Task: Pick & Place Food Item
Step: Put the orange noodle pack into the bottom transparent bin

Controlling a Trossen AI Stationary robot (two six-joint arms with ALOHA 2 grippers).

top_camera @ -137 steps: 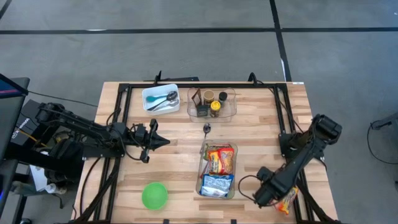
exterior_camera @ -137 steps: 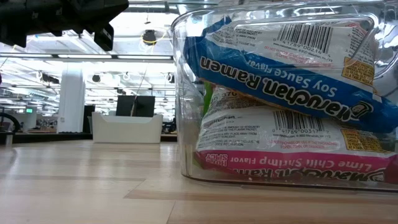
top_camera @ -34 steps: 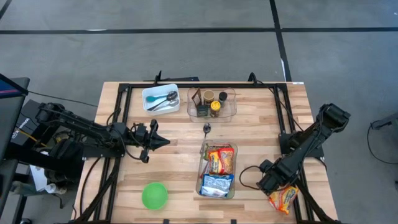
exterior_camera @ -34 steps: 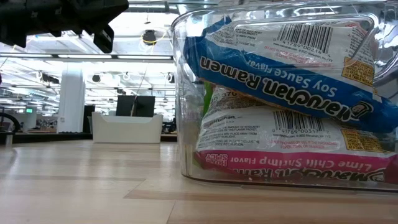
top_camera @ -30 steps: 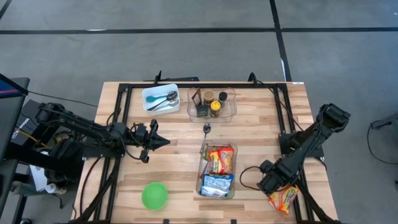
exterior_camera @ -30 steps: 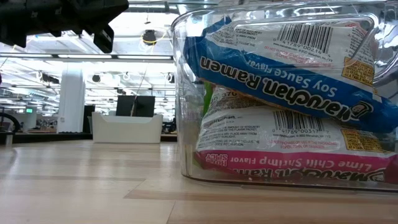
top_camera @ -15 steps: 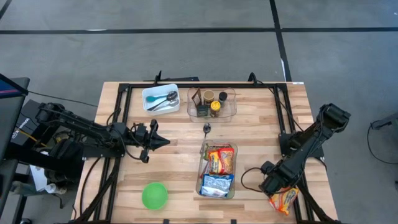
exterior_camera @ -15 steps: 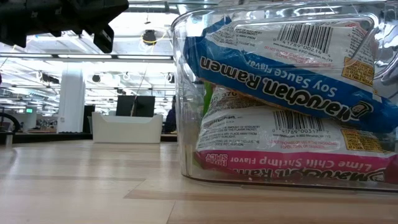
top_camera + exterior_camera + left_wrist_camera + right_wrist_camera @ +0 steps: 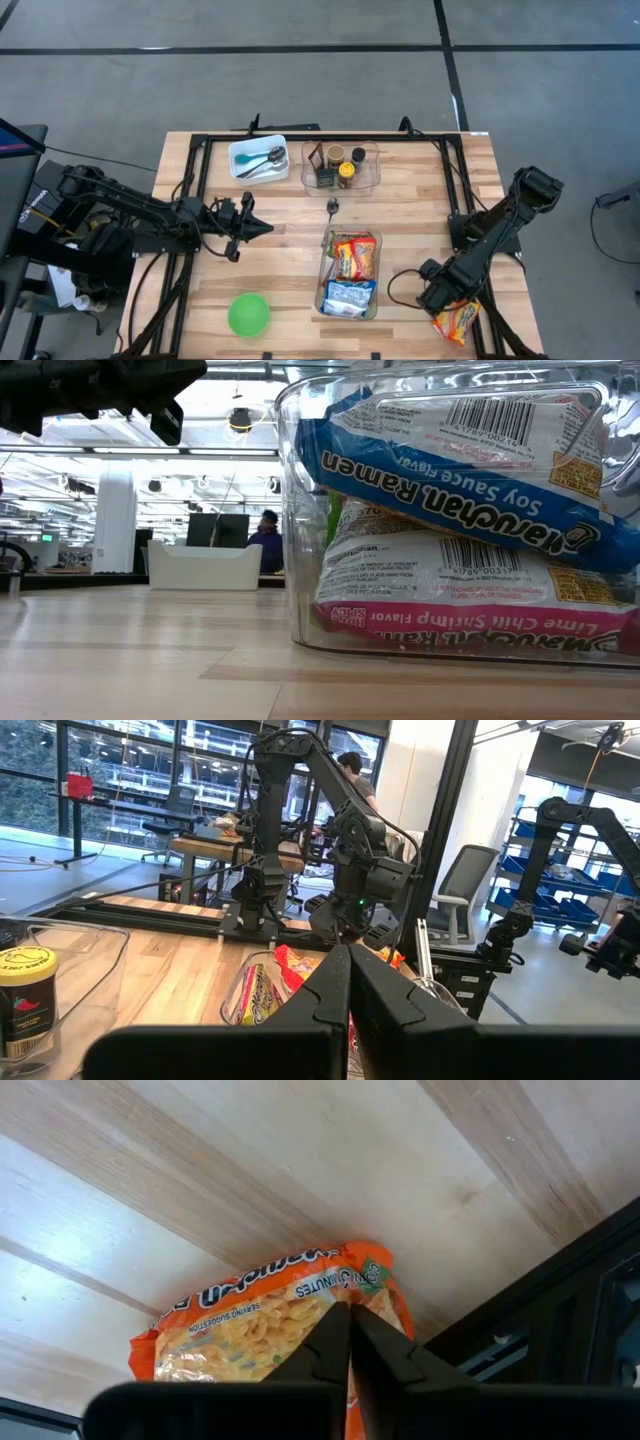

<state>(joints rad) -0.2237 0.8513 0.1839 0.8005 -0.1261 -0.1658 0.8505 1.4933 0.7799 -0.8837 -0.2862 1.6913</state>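
One orange ramen pack [image 9: 455, 321] lies flat on the table [image 9: 280, 280] at its front-right corner, by the edge — orange wrapper, noodle print, partly covered in the high view by the arm above it. The right gripper [image 9: 438, 297] is directly over the pack's inner end; in the right wrist view its two dark fingers [image 9: 325, 1342] are pressed together, tips over the pack. Contact w/ the wrapper can't be made out.

Just beside, toward the table's middle: one clear bin [image 9: 349, 273] w/ three ramen packs counted from above; the low view shows only two, a blue soy-sauce pack [image 9: 450, 440] stacked on a pink lime-chili-shrimp pack [image 9: 470, 600], both cut off at the frame edge.

Farther back — a second clear bin [image 9: 341, 166] w/ a few jars, count unclear, and one white tray [image 9: 258, 157] holding utensils. One metal spoon between the bins. One green bowl [image 9: 249, 314] front-left.

Left gripper [image 9: 262, 227] hangs over the table's left-centre, fingers closed together, empty. One person [image 9: 267, 540] is visible in the room behind.
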